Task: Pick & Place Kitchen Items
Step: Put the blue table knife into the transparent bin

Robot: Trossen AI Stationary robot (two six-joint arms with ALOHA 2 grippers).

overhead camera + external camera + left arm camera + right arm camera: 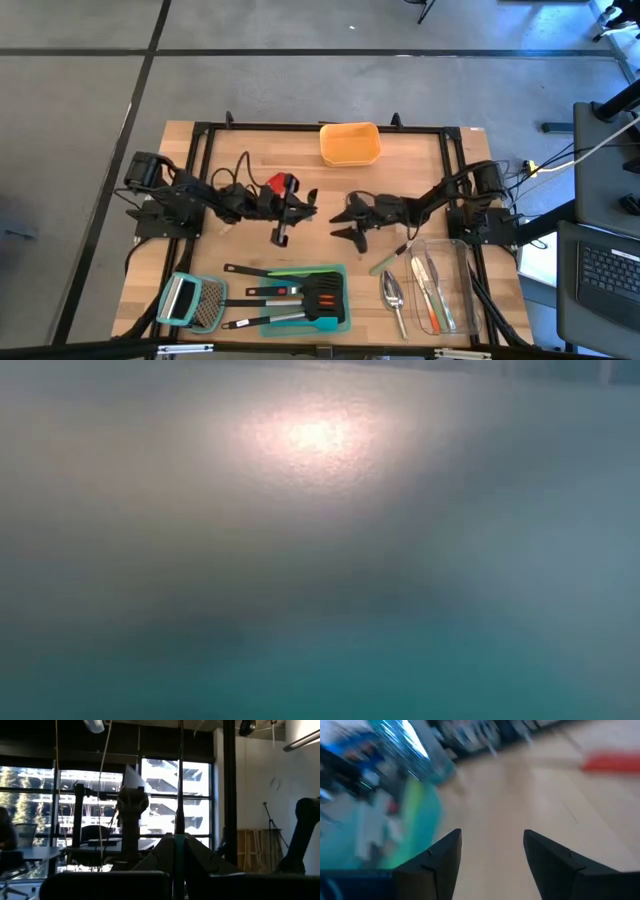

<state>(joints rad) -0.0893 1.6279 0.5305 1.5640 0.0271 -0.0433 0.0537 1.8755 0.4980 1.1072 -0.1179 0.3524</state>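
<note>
My right claw (492,865) hung open over bare wood, nothing between fingers; left claw (283,212) shut on a thin upright utensil, across from mine

Green-handled knife (385,261) lay near my claw: judged light, stiff, grippy; best taken mid-handle

Silver spoon (393,293) beyond: stiff, slippery

Wooden table (250,150) smooth; orange container (350,143) at far edge; grey floor around

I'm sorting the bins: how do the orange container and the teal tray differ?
The orange container sits at the table's far edge; the teal tray lies at the near edge. The orange container looks empty; the teal tray holds black utensils. The orange container seems smaller, with rounded corners and raised walls; the teal tray seems wider and flatter. Both rest on the wooden table, untouched by either gripper.
</note>
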